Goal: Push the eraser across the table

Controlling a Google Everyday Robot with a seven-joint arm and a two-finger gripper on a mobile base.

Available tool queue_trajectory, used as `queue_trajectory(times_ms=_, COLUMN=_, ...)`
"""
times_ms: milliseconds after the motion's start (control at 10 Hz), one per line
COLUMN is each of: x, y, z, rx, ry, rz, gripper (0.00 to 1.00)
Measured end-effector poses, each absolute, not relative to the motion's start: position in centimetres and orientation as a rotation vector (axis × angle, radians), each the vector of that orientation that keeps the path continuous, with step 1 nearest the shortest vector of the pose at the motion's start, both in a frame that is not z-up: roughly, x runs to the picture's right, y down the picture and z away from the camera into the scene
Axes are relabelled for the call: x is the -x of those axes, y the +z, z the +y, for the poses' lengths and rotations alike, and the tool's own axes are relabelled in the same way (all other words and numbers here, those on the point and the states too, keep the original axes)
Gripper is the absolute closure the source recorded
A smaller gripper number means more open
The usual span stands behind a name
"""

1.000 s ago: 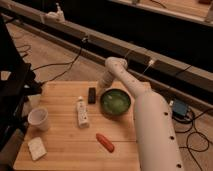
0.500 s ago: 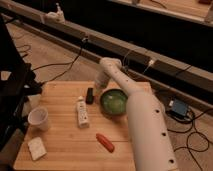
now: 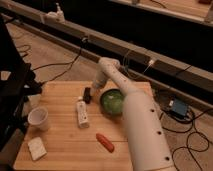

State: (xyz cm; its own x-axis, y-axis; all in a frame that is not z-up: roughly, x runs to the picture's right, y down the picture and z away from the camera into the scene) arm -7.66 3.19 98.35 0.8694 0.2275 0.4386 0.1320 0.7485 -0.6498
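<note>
The eraser (image 3: 87, 94) is a small black block lying on the light wooden table (image 3: 65, 145), toward the far edge and left of the green bowl (image 3: 113, 101). My white arm reaches over the bowl from the right. My gripper (image 3: 93, 90) is down at the table, right against the eraser's right side. The arm's end covers the gripper's tips.
A long white bar (image 3: 82, 113) lies just in front of the eraser. A white cup (image 3: 39, 118) stands at the left, a white spongy block (image 3: 36, 148) at the front left, a red-orange carrot-like piece (image 3: 105, 141) at the front. Cables run over the floor behind.
The arm has swung left over the bowl and the gripper has moved left against the eraser's right side. The eraser has moved a little to the left.
</note>
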Motion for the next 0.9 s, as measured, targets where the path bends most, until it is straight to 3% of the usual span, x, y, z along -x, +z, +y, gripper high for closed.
queue_trajectory(times_ms=900, x=11.1, y=99.0, z=2.9, rx=0.708, ry=0.084, rz=-0.676, gripper=1.00)
